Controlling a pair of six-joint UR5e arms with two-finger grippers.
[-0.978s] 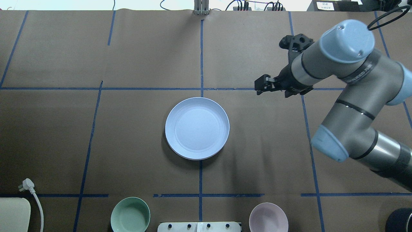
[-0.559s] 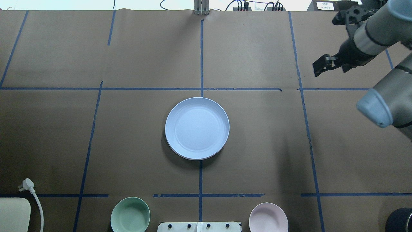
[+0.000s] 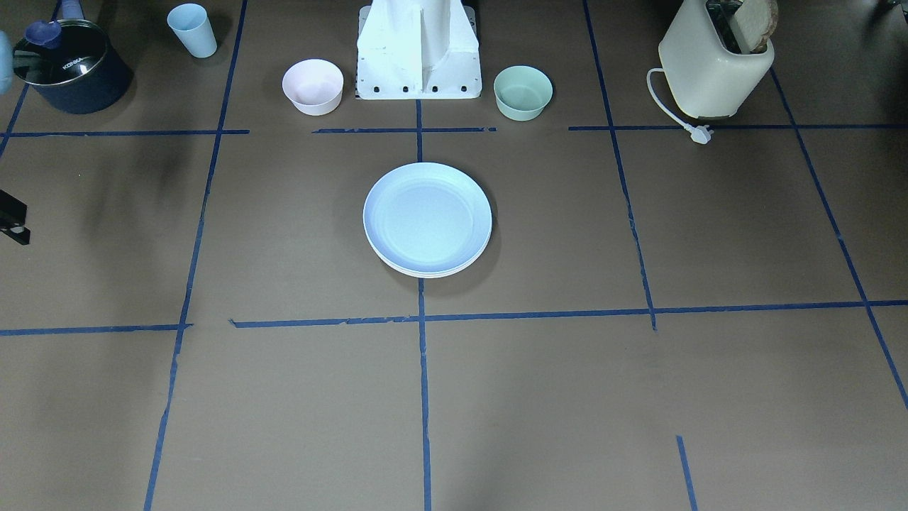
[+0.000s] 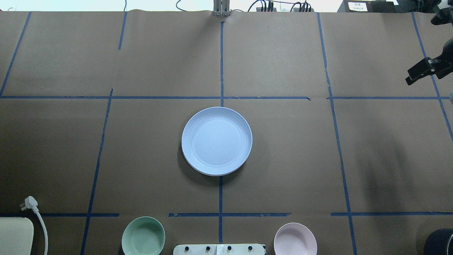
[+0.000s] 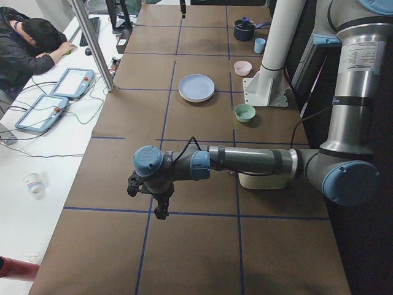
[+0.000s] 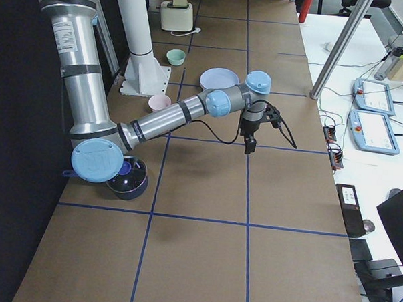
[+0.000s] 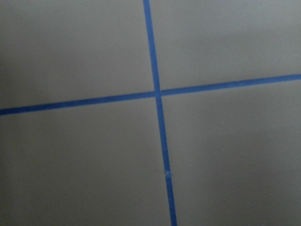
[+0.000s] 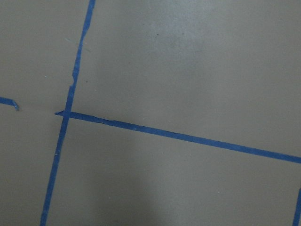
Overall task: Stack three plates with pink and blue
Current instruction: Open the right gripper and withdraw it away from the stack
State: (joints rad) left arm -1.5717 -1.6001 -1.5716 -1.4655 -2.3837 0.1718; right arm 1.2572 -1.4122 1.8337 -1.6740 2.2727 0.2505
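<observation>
The plates (image 4: 216, 141) sit stacked at the table (image 4: 290, 166) centre, blue on top. My right pincer (image 4: 412, 76) hangs at their two o'clock, my left pincer (image 5: 161, 209) at nine; both are open.

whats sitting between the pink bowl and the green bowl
The robot's white base stands between the pink bowl and the green bowl, touching neither. The front-facing view shows it plainly.
</observation>
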